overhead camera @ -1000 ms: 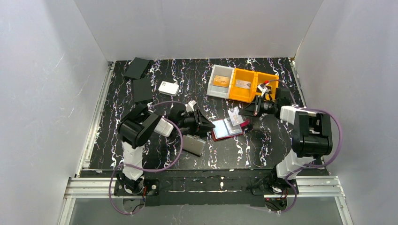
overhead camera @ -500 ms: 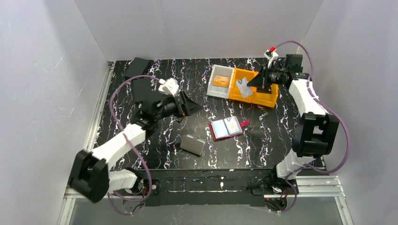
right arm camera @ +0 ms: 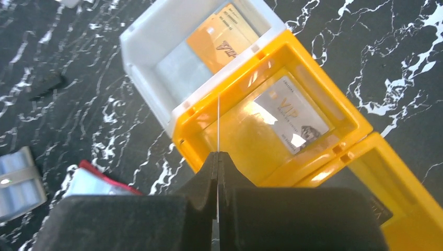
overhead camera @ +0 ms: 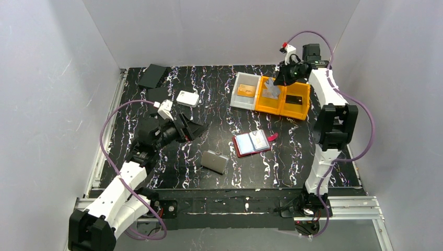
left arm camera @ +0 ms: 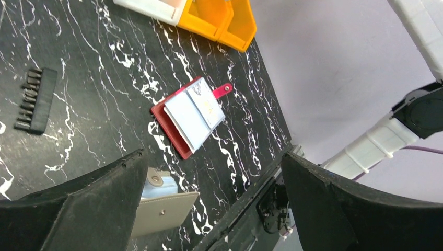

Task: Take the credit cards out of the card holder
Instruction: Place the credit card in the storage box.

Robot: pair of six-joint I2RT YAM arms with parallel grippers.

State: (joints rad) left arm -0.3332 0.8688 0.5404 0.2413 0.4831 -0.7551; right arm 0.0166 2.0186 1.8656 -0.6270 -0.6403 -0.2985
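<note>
1. Black, white-veined tabletop [overhead camera: 292,167] between white walls: the card holder [overhead camera: 253,144] lies open on it, its clear sleeve pages facing up.
2. To the left of the card holder, the left gripper [overhead camera: 201,127] hangs with its fingers spread wide, grasping nothing.
3. Beyond the card holder, the right gripper [right arm camera: 218,157] pinches a thin card [right arm camera: 218,120] over the orange bin [right arm camera: 329,89]. The card is seen edge-on and is probably silver.
4. A silver VIP card [right arm camera: 292,120] lies in that bin, and an orange-gold card [right arm camera: 230,36] lies in the white bin [right arm camera: 143,78] beside it.
5. Near-left of the card holder lies a grey case [overhead camera: 214,161].
</note>
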